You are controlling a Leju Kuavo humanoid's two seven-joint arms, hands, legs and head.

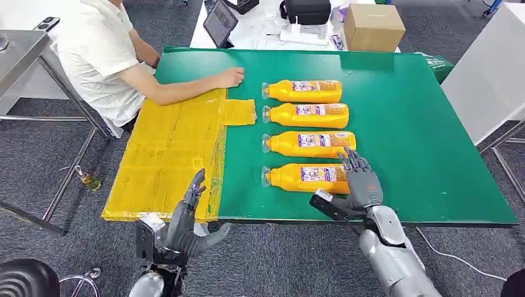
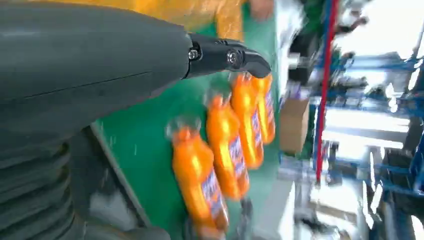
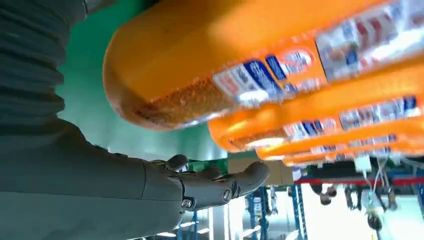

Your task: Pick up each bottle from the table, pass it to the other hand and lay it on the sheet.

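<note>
Several orange bottles lie side by side on the green table [image 1: 421, 124], caps pointing left. My right hand [image 1: 359, 182] reaches over the base end of the nearest bottle [image 1: 306, 177], fingers spread and holding nothing. The right wrist view has that bottle [image 3: 225, 55] very close, with the thumb [image 3: 215, 185] apart from it. My left hand [image 1: 186, 219] hangs open at the table's front edge, fingers pointing up, beside the yellow sheet [image 1: 167, 154]. Seen from the left wrist, a dark finger [image 2: 225, 55] lies in front of the blurred bottle row [image 2: 197, 180].
A person [image 1: 99, 49] sits at the far left with a hand [image 1: 230, 77] resting on the green table just beyond the sheet's far corner. Behind the green table are a cardboard box [image 1: 373, 26], a tablet [image 1: 220, 21] and a black bag [image 1: 308, 10]. A white table [image 1: 489, 68] stands at the right.
</note>
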